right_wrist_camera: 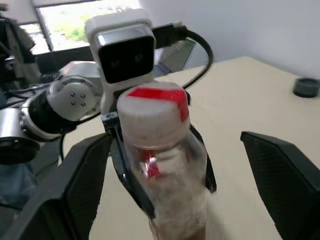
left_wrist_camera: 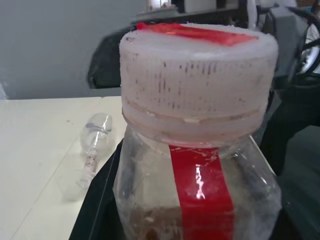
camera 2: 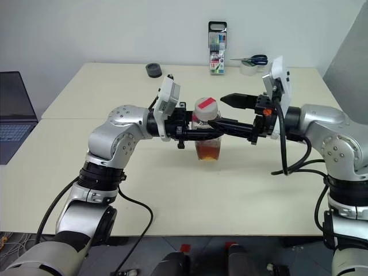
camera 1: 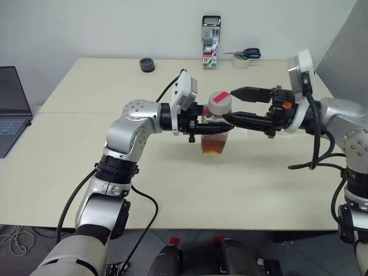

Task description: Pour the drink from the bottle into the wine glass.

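Left eye view is showing the left gripper [camera 1: 198,127] clamping shut around the small clear plastic bottle [camera 1: 216,131] just under its pale cap with the red strip [camera 1: 219,103], holding it upright above the middle of the cream table [camera 1: 86,161], with the amber drink [camera 1: 214,146] sitting low inside. The right gripper [camera 1: 230,106] is reaching in from the opposite side, its black fingers spreading wide either side of the cap without gripping it. The cap is still on, so unscrewing looks like the next step. The clear stemmed wine glass [left_wrist_camera: 92,155] is lying on its side on the table beyond the bottle.
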